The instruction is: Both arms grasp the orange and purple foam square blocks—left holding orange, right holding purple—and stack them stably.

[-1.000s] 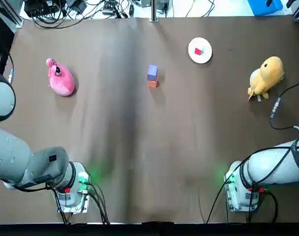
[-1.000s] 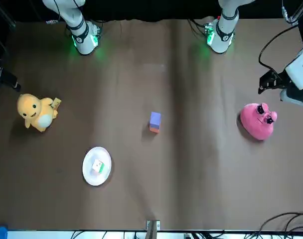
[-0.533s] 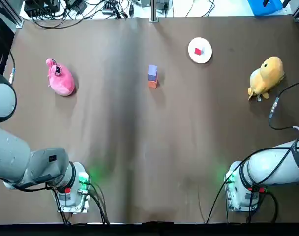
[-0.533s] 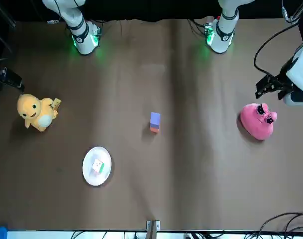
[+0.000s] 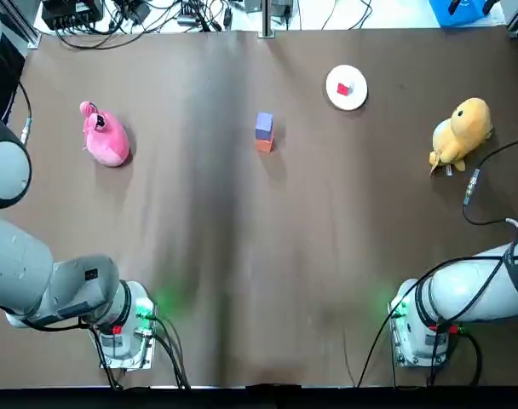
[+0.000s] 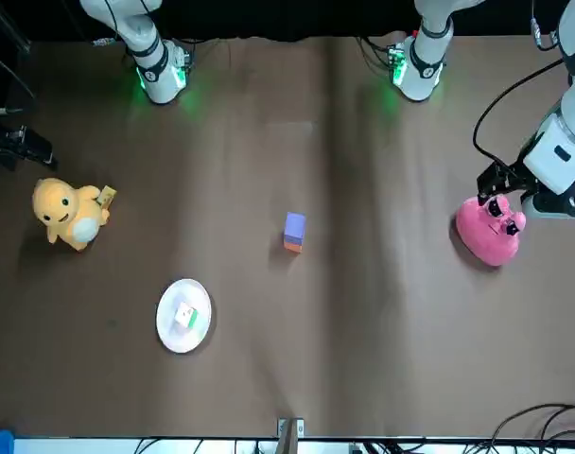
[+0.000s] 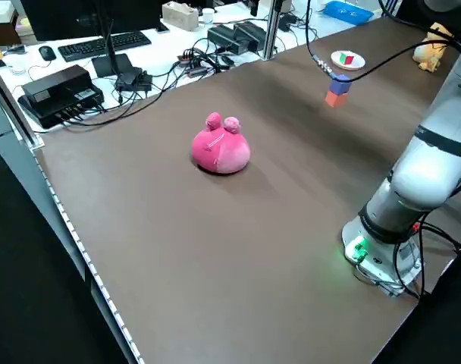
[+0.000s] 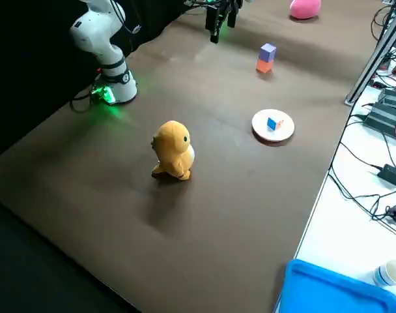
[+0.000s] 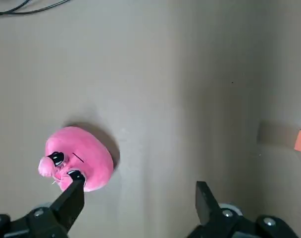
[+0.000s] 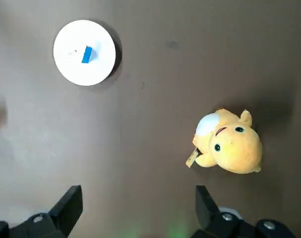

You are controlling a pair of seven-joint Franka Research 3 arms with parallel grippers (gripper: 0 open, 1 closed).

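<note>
Purple block point(image 5: 264, 124) sits on top of orange block point(image 5: 264, 145), stack upright on the desk point(image 5: 242, 273). It's to the robot's left of the white plate point(image 5: 359, 96) and slightly nearer the arm bases, well apart from it. Nothing is touching the stack.

Left end effector point(image 9: 139, 183): fingers wide apart, empty, up in the air far left of the plate, past the stack, roughly over the pink plush point(image 5: 106, 141).

Right end effector point(image 10: 138, 189): fingers wide apart, empty, raised above the desk on the plate's right side, near the yellow plush point(image 5: 459, 132).

Plate carries a small multicoloured cube point(image 5: 343, 89). Yellow plush is right of the plate, well apart from it.
</note>
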